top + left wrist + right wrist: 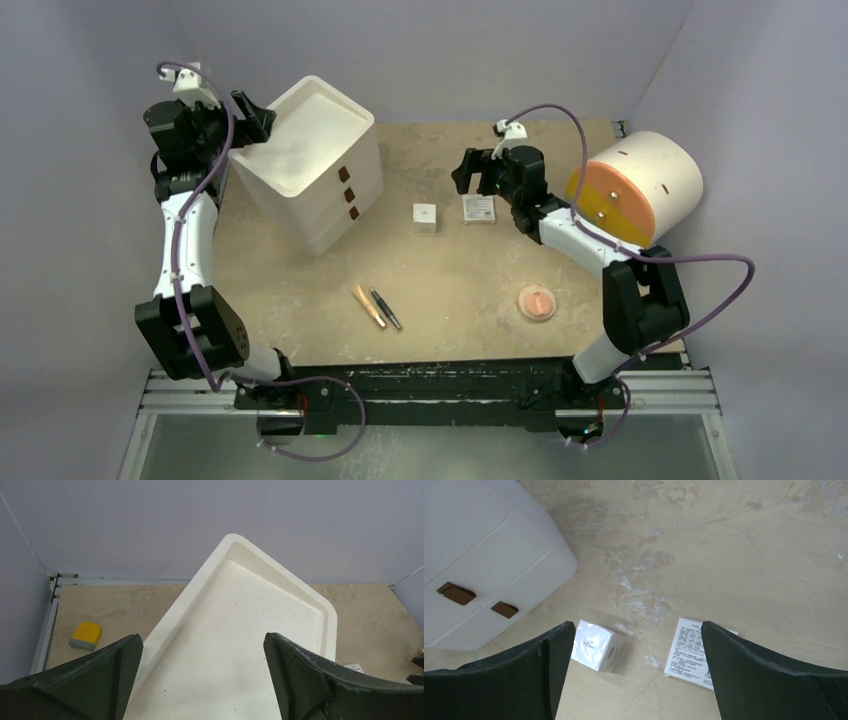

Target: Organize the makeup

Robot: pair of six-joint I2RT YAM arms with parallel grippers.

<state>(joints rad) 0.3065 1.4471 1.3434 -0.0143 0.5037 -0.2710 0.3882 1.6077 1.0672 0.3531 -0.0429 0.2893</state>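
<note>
The white cube box (425, 216) and the flat labelled packet (478, 208) lie mid-table; both show in the right wrist view, the box (596, 645) and the packet (687, 653). The tan stick (367, 304) and the dark stick (386, 309) lie side by side near the front. The pink compact (537, 302) sits front right. My right gripper (472, 170) is open and empty, held above the table just behind the packet. My left gripper (258, 117) is open and empty over the back left corner of the white drawer cabinet (310, 160).
The cabinet's recessed top (240, 630) fills the left wrist view; its brown knobs (456, 594) face the table's middle. A large white cylinder with an orange face (635, 190) stands at the right edge. A small yellow and grey block (85, 635) lies behind the cabinet.
</note>
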